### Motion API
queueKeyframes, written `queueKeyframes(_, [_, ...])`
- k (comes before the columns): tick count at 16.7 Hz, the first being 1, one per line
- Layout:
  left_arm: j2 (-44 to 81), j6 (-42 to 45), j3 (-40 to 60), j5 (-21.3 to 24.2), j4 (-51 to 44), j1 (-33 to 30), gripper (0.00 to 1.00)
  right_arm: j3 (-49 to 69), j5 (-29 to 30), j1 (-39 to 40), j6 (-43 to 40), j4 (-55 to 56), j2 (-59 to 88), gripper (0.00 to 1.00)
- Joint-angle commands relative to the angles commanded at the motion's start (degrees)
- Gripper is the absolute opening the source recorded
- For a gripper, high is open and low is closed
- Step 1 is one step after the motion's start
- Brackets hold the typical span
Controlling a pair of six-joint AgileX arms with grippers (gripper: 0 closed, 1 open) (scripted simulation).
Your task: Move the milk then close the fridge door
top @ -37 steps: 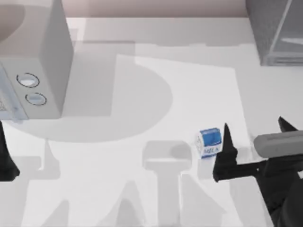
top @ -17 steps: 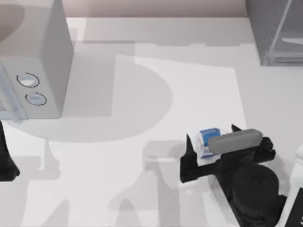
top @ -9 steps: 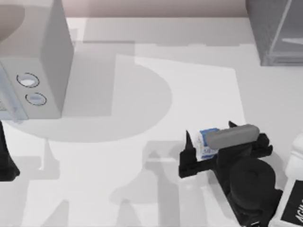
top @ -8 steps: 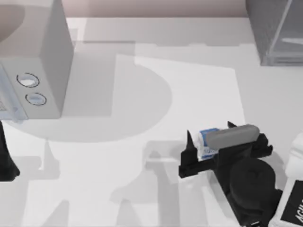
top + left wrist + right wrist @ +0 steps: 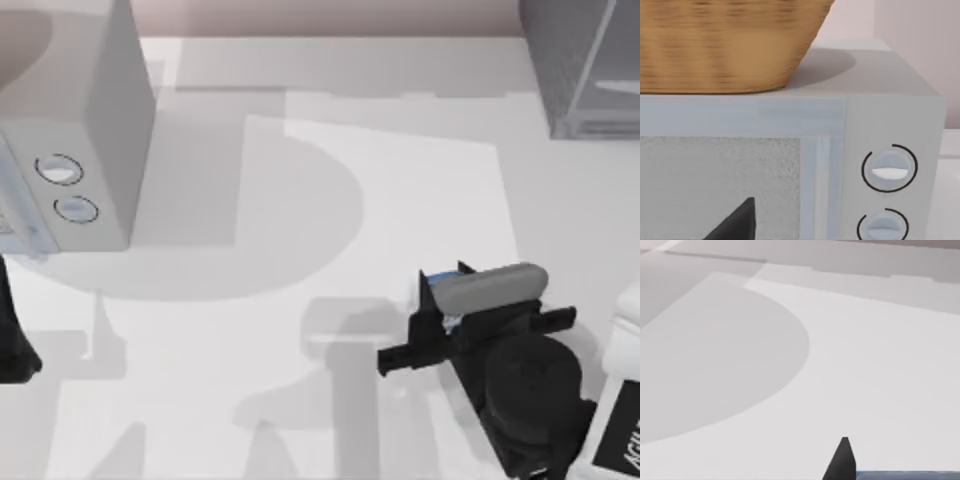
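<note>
Fingers (image 5: 432, 298) of the right gripper (image 5: 446, 300) are pinched on the milk (image 5: 440, 291), low on the table (image 5: 420, 190) at its right. Being small, light and stiff-sided, the carton is best squeezed across flat opposite walls; its slick faces may slip. The fridge door (image 5: 612, 50) is seen open, far right. The left gripper (image 5: 12, 340) is parked at the left edge.

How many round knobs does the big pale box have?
2. Both sit on the front of the pale box at the table's left: one round dial, and the second dial below it. More could be hidden out of frame.
</note>
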Motion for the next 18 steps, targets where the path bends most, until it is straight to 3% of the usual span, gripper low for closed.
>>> queueKeyframes(2, [0.0,0.0,0.0,0.0,0.0,0.0,1.0,0.0,0.0,0.0,0.0,0.0,0.0,0.02])
queueKeyframes(3, [0.0,0.0,0.0,0.0,0.0,0.0,1.0,0.0,0.0,0.0,0.0,0.0,0.0,0.0])
queueKeyframes(12, [0.0,0.0,0.0,0.0,0.0,0.0,1.0,-0.06,0.03,0.01,0.04,-0.18,-0.31,0.0])
queueKeyframes(18, [0.0,0.0,0.0,0.0,0.0,0.0,1.0,-0.34,-0.07,0.04,0.05,-8.0,-8.43,0.0])
